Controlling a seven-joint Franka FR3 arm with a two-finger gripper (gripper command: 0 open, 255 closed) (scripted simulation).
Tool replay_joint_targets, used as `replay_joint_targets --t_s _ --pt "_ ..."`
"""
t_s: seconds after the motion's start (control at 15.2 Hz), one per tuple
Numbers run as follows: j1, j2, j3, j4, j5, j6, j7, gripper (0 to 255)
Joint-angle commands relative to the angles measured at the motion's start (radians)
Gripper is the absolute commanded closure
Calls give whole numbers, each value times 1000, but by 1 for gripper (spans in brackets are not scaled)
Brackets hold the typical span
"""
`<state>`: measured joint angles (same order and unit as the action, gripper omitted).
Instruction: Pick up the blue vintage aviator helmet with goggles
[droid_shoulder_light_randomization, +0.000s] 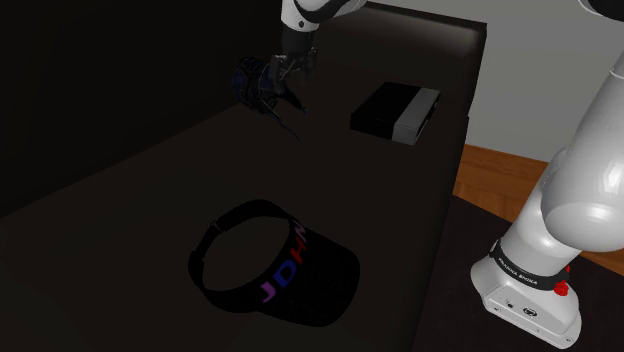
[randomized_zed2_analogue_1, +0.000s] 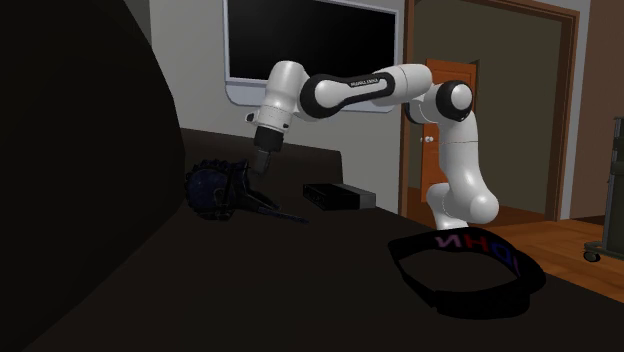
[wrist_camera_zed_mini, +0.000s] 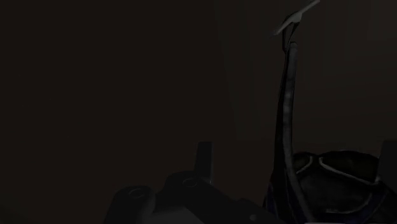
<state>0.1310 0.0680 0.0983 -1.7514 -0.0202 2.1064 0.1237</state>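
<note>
Though the gripper presses close against the helmet — which sits to the shoulder view's left of the black box — I cannot tell whether it has clamped. The helmet lies just off the gripper's far side from the box, its strap trailing boxward.

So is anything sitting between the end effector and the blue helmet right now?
Nothing visible. The end effector is already right against the helmet, with no other object between them. The black box lies off to the side on the sofa, and the dark visor cap lies well clear, nearer the camera in the second exterior view.
</note>
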Motion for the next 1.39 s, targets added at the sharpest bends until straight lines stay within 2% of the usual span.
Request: replay_joint_targets --t_s 0.0,0.59,1.32 --pt "0 0 0 -5 0 6 0 255" --pt "0 0 0 -6 0 6 0 255" --pt "1 6 0 150 0 -144 -2 255"
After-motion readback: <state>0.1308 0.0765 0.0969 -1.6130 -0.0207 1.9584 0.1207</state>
